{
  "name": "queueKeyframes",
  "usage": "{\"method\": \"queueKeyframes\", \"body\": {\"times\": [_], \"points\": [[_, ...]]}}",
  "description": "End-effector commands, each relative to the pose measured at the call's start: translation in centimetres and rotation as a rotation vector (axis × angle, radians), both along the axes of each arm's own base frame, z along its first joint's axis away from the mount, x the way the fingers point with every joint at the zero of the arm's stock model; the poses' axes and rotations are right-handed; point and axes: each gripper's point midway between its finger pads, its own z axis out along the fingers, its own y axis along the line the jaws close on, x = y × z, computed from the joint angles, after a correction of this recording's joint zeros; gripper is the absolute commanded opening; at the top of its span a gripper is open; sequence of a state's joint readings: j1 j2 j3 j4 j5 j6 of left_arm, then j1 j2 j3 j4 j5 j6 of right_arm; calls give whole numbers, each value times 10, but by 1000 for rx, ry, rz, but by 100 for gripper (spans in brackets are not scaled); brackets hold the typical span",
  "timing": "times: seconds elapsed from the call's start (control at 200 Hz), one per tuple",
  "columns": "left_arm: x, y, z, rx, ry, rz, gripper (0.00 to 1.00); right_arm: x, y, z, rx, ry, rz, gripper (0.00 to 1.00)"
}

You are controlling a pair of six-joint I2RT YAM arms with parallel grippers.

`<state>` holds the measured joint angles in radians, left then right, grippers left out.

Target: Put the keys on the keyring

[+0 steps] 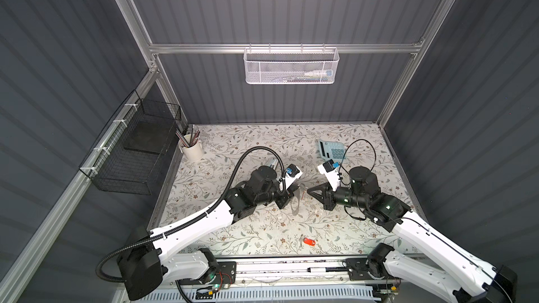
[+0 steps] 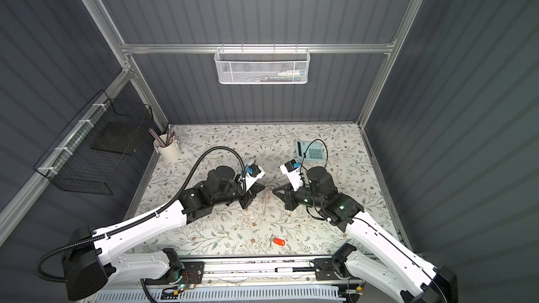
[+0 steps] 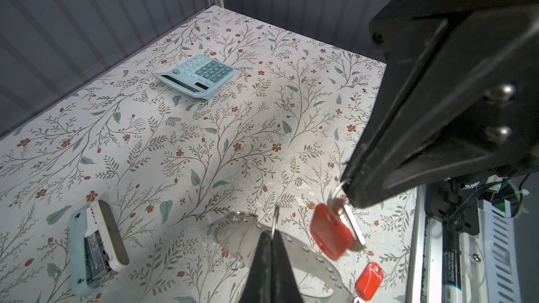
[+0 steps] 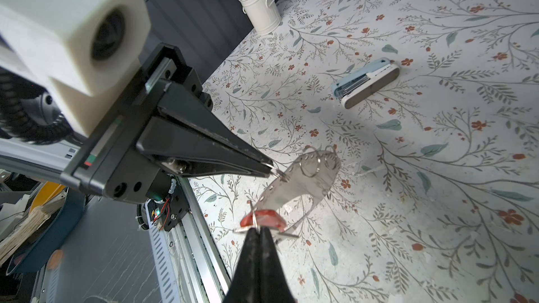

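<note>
The keyring, a thin gray plate with holes along its rim, hangs tilted above the table between both arms. My left gripper is shut on a small wire ring at the plate's edge. My right gripper is shut on the metal loop of one red key, which hangs close beside the plate's rim. In the left wrist view that key dangles below the right fingertips. A second red key lies on the table near the front edge. In both top views the grippers meet mid-table.
A pale blue stapler lies behind the left arm. A blue calculator sits at the back right, and a white pencil cup stands in the back left corner. A metal rail runs along the front edge.
</note>
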<state>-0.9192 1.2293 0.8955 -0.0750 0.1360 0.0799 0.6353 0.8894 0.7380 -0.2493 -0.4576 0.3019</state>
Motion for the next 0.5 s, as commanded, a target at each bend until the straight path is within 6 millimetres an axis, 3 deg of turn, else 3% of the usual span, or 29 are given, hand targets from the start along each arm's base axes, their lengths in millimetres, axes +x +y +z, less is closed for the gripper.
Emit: {"method": "queueKeyframes", "body": {"times": [0.0,0.495], "points": [[4,-10,27,-55,-53,-31,0,1,1,11,9,-22,8,0],[-3,-16,24,-78,-8,-69,0,13,3,14,2,-30,-27,0]]}}
